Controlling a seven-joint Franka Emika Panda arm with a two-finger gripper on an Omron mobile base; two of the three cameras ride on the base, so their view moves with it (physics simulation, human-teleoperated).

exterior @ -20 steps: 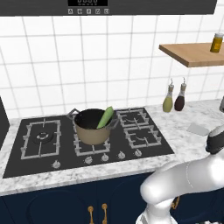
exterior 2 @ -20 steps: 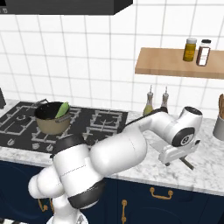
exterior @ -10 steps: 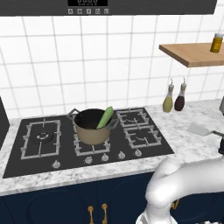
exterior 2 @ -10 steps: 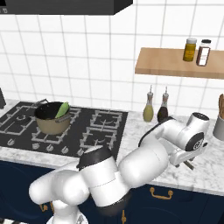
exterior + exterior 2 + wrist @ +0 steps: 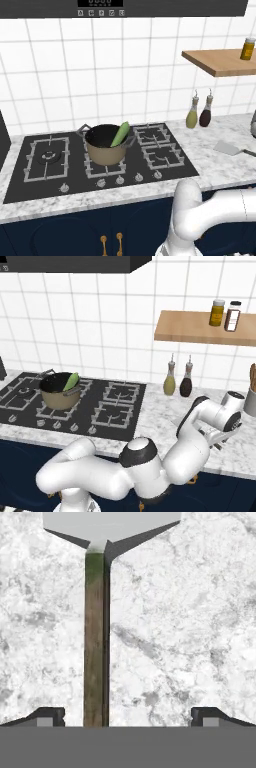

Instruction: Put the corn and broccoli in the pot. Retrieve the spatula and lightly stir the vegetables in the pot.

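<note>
Now hand (image 5: 128,714) spread wide, empty — spatula (image 5: 95,637) handle between fingertips on marble counter (image 5: 175,637); 2 bottles (image 5: 177,381) behind.

The spatula (image 5: 97,637) has a pale grey blade and brown-green handle. It lies on white, grey-veined marble counter (image 5: 190,622). The tan pot (image 5: 106,147) holds light-green corn (image 5: 120,134).

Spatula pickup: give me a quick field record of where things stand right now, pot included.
spatula: flat on the marble counter, right of the stove, handle running between the fingertips in the hand view
end effector: open, straddling the handle, not closed on it
pot: on the stove, front middle burner
corn: in the pot, leaning on its rim
broccoli: cannot tell
stirring: not yet begun
</note>
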